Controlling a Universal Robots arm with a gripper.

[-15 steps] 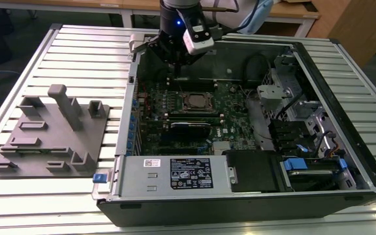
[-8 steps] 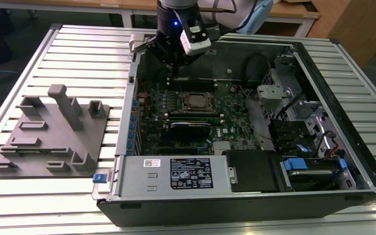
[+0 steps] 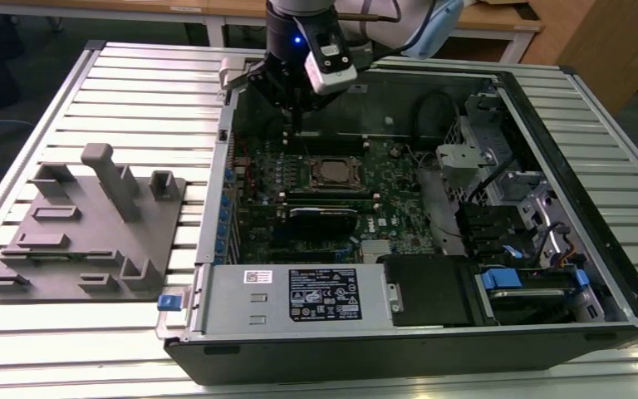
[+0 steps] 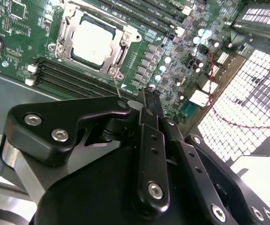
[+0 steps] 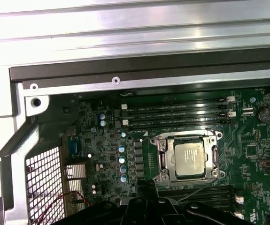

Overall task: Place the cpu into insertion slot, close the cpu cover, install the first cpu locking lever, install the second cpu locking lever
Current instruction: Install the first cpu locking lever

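The cpu (image 4: 93,41) sits in the insertion slot (image 3: 315,174), silver top up. The cpu cover (image 5: 163,161) lies flat around it, its window framing the chip.

Exterior view, left to right:
- **Fixture:** A grey moulded fixture (image 3: 86,224) rests on the slatted counter (image 3: 142,91). It is well apart from the gripper (image 3: 289,123), toward the exterior view's left.
- **Case:** The open computer case (image 3: 541,141) lies on its side. A silver power supply (image 3: 296,291) fills its near edge, well apart from the gripper.
- **Gripper:** It hangs inside the case over the green motherboard (image 3: 391,179), close to the case's far wall.
- **Slot and cpu:** They lie near the gripper, a little toward the exterior view's right of it, and are not touching it.
- **Drive bays:** The bays (image 3: 518,208) are the parts farthest from the gripper on that side.

In the second wrist view the black fingers (image 4: 150,140) are drawn together at their tips, with no object visibly between them. A thin wire lever (image 4: 117,86) runs from the slot's corner toward the fingertips. Whether it touches them cannot be told.

In the first wrist view the cpu lies just ahead of the gripper. The long memory slots (image 5: 177,115) lie beyond it, and a mesh panel (image 5: 43,180) stands off to one side.
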